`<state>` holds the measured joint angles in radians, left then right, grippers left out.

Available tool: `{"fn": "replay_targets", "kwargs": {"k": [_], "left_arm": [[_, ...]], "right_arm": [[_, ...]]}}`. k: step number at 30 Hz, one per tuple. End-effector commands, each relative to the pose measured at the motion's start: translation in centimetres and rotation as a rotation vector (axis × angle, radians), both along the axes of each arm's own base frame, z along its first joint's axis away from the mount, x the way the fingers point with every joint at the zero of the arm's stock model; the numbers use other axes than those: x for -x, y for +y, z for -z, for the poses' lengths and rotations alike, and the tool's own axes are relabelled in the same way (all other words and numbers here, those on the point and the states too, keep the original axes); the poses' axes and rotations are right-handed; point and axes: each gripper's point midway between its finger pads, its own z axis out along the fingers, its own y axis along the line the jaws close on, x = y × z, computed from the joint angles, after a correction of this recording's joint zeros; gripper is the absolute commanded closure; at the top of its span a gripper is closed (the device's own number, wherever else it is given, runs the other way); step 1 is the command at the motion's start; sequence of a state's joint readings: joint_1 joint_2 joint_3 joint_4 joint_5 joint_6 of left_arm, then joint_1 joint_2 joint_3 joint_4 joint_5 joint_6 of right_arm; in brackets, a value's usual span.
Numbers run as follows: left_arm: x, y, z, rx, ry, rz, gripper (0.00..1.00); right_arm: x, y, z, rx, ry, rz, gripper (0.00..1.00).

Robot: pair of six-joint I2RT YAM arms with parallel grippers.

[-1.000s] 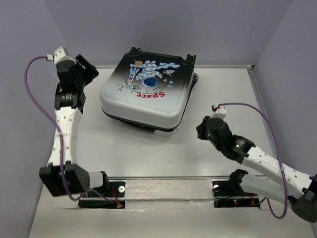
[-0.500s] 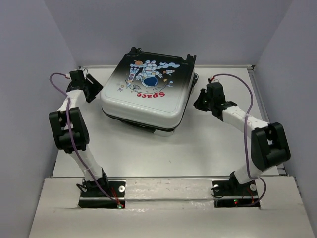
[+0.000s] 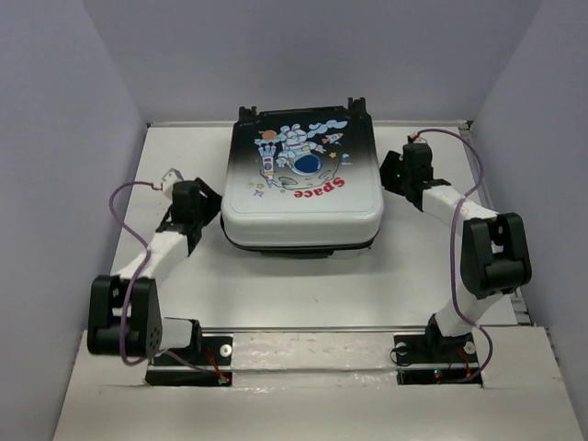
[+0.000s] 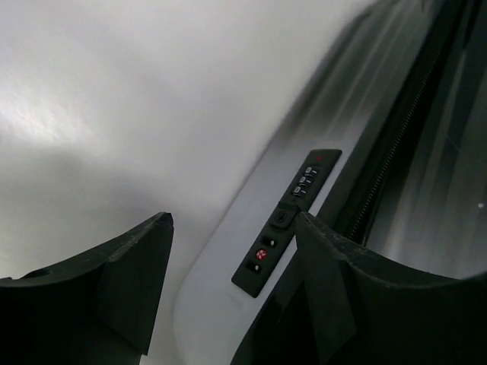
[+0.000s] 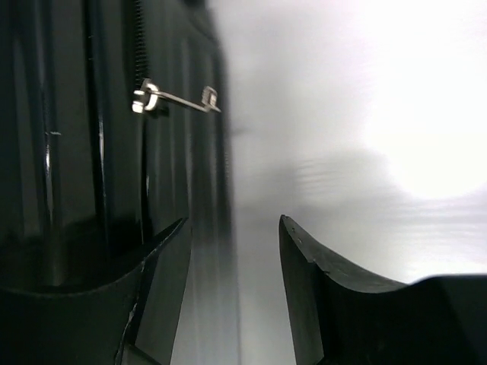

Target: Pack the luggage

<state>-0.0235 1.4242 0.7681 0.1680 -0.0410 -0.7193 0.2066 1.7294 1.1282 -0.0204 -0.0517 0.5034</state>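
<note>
The glossy, round-cornered black-to-white hard-shell suitcase (image 3: 303, 197) lies shut between the left gripper (image 4: 232, 224) and right gripper (image 5: 234, 222), both with jaws parted and empty.

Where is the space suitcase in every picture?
Top view: the luggage lies shut in the middle.
Left wrist: luggage side with the lock runs from lower middle to upper right.
Right wrist: luggage dark side fills the left.
Shared landmark: the zip.

You've got luggage (image 3: 303, 209) shell fading black to white, cartoon astronaut print, red "Space" lettering, white table (image 3: 276, 287), white-and-black arms (image 3: 154, 250), lilac-grey walls (image 3: 73, 92).
</note>
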Motion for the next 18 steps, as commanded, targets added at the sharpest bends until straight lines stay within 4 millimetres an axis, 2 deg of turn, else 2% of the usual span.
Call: {"fn": "replay_targets", "kwargs": {"k": [1, 2, 3, 4, 5, 6, 7, 9, 10, 11, 12, 13, 14, 15, 16, 17, 18], "left_arm": [[7.0, -11.9, -1.5, 0.172, -0.066, 0.306, 0.23], [9.0, -13.7, -0.8, 0.179, -0.054, 0.328, 0.23], [11.0, -15.7, -1.7, 0.196, -0.088, 0.351, 0.23], [11.1, -15.7, -2.5, 0.204, -0.109, 0.353, 0.23], [13.4, -17.7, -3.1, 0.212, -0.118, 0.394, 0.23], [13.9, -17.6, -3.4, 0.184, -0.132, 0.372, 0.23], [14.8, -18.4, -4.6, 0.175, -0.152, 0.392, 0.23], [15.5, -16.8, -7.3, 0.147, -0.214, 0.362, 0.23], [15.2, -15.8, -8.7, 0.122, -0.255, 0.329, 0.23], [15.5, -14.6, -11.8, 0.091, -0.317, 0.325, 0.23], [15.4, -13.6, -13.7, 0.055, -0.355, 0.301, 0.22], [14.8, -11.6, -18.1, 0.026, -0.442, 0.213, 0.20], [14.8, -10.4, -20.4, -0.013, -0.481, 0.177, 0.17], [14.2, -9.1, -21.6, -0.106, -0.483, 0.150, 0.14], [13.9, -8.6, -23.7, -0.125, -0.513, 0.140, 0.13], [13.7, -8.4, -28.1, -0.103, -0.587, 0.148, 0.11], [12.1, -8.2, -29.0, -0.136, -0.580, 0.143, 0.07]], "right_arm": [[3.1, 3.4, -5.3, -0.096, -0.128, -0.223, 0.43], [3.5, 3.0, -5.3, -0.080, -0.130, -0.234, 0.39], [4.0, 2.0, -5.2, -0.069, -0.123, -0.231, 0.38], [4.2, 1.8, -4.7, -0.076, -0.109, -0.233, 0.38], [4.7, 1.7, -5.1, -0.076, -0.123, -0.256, 0.37], [5.0, 0.8, -4.8, -0.068, -0.122, -0.246, 0.35], [5.5, 0.2, -4.1, -0.056, -0.092, -0.240, 0.32], [5.4, -0.9, -3.7, -0.041, -0.083, -0.223, 0.30], [5.1, -2.2, -3.6, -0.037, -0.081, -0.199, 0.29], [4.7, -3.3, -3.4, -0.043, -0.071, -0.186, 0.26], [4.4, -3.3, -3.4, -0.041, -0.073, -0.193, 0.24], [3.6, -4.4, -4.0, -0.031, -0.085, -0.175, 0.21], [3.7, -4.8, -3.2, -0.029, -0.057, -0.167, 0.20], [3.0, -4.8, -3.3, -0.025, -0.053, -0.173, 0.19], [2.6, -5.3, -3.3, -0.017, -0.055, -0.172, 0.18], [2.3, -5.7, -3.3, -0.014, -0.054, -0.171, 0.17], [1.9, -5.7, -3.3, -0.008, -0.044, -0.176, 0.16]]}}
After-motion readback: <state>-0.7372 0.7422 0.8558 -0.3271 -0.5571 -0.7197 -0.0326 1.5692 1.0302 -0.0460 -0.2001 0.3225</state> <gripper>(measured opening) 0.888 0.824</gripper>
